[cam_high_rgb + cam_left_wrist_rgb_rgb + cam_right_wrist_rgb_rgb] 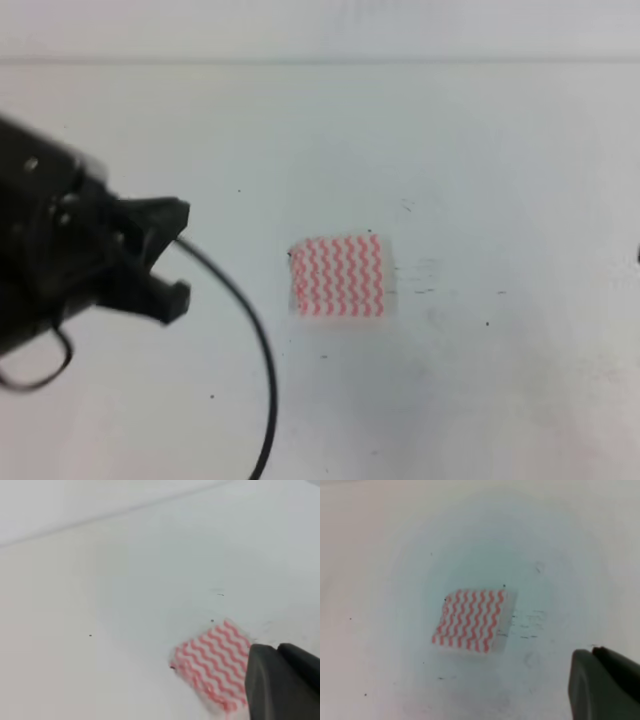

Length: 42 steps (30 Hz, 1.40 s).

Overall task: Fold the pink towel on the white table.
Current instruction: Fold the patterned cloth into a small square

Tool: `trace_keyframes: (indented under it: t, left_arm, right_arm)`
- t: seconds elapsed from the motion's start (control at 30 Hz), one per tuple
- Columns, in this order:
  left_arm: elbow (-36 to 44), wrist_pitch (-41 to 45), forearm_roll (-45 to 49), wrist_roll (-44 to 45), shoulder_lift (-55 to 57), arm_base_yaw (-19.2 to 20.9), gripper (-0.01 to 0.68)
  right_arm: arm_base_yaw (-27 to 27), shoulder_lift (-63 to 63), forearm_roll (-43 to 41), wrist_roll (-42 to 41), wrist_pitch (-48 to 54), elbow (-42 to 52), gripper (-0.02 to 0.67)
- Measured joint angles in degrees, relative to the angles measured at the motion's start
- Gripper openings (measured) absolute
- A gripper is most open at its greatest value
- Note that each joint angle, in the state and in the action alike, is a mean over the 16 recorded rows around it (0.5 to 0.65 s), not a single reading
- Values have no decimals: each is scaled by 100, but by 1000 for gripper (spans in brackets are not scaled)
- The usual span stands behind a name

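Observation:
The pink towel (338, 277) lies folded into a small, flat square near the middle of the white table (480, 160). My left gripper (178, 258) hovers well to the left of it, open and empty, its black fingers pointing toward the towel. In the left wrist view the towel (212, 662) lies just beyond one dark finger (280, 685). My right gripper (605, 687) shows only as a dark block at the bottom right of its wrist view, off to the right of and nearer than the towel (471, 621). Its jaws are hidden.
A black cable (262, 350) curves from the left gripper down to the bottom edge. The table's far edge (320, 62) runs along the top. Faint dark scuffs (425, 290) mark the surface right of the towel.

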Motion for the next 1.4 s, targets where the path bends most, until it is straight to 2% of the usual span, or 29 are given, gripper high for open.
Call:
trace_keyframes:
  t: [0.3, 0.77, 1.03, 1.4]
  left_arm:
    - [1294, -399, -301, 152, -2201, -39, -4]
    - [3312, -750, -543, 76, -5347, -44, -5]
    - [3990, -1457, -650, 74, -6094, -44, -5]
    - [4114, -1836, -733, 75, -6162, -44, -5]
  right_arm:
    - [0, -1816, 123, -112, -528, 1342, -18]
    - [0, -3683, 534, -668, -1379, 2512, -18]
    - [1, -4079, 614, -787, -2299, 3245, -18]
    - [-6, -4129, 528, -785, -3321, 4323, -18]
